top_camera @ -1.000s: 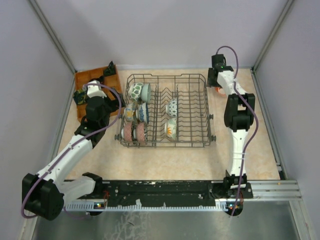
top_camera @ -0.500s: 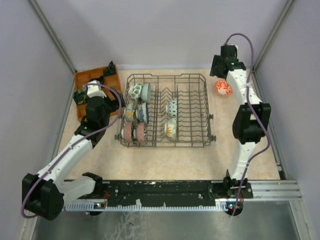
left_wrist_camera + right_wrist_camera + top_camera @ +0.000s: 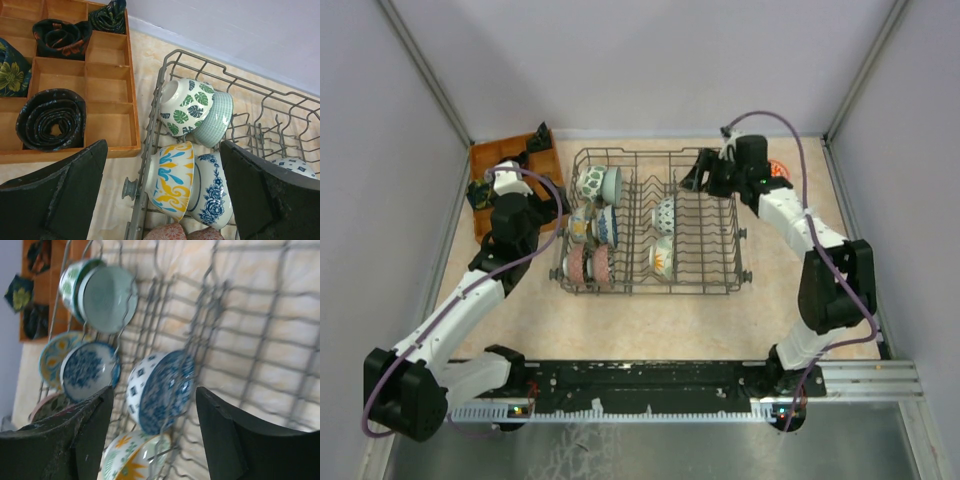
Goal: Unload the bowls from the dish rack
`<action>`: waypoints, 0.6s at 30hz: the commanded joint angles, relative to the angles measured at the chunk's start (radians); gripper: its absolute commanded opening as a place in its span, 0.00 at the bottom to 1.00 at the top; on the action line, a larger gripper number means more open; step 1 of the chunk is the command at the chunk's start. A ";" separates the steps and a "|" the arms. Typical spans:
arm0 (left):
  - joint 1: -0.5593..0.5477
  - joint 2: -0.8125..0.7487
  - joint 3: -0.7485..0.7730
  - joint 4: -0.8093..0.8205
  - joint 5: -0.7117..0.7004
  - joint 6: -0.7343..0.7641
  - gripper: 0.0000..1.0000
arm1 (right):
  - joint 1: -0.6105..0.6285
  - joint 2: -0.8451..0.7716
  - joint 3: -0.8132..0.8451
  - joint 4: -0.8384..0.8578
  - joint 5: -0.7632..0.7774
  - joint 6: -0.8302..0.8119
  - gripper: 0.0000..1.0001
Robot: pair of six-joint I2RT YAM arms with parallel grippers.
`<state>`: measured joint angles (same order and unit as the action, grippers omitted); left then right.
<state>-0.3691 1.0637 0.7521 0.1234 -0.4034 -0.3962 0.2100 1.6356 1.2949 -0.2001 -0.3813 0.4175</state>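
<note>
The bowls are standing on edge between the upright tines of the dish rack (image 3: 700, 240), six crowding its left side and two sitting alone in the middle. The tines are keeping them apart, so each rim is offering itself for a pinch from above. The right arm's fingers (image 3: 225, 440) are hanging released and empty behind and to the right of the blue-patterned bowl (image 3: 160, 390), still on the way to it, likely because this is the next one to lift. The left arm's fingers (image 3: 65, 195) are likewise parted and gripping nothing, hovering at the rack's left edge to the left of the green-leaf bowl (image 3: 187, 102), probably waiting clear of the other arm. One red-orange bowl (image 3: 778, 170) is sitting outside the rack on the table (image 3: 640, 320), at the far right.
</note>
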 commanded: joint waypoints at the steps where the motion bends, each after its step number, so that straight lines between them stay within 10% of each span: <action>1: -0.004 0.000 0.000 0.003 -0.002 -0.003 0.99 | 0.046 -0.051 -0.076 0.157 -0.117 0.093 0.67; 18: -0.005 0.009 -0.011 0.007 0.000 -0.007 0.99 | 0.112 0.057 -0.197 0.340 -0.201 0.182 0.60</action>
<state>-0.3698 1.0737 0.7521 0.1234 -0.4026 -0.3965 0.3069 1.6485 1.1084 0.0475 -0.5442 0.5629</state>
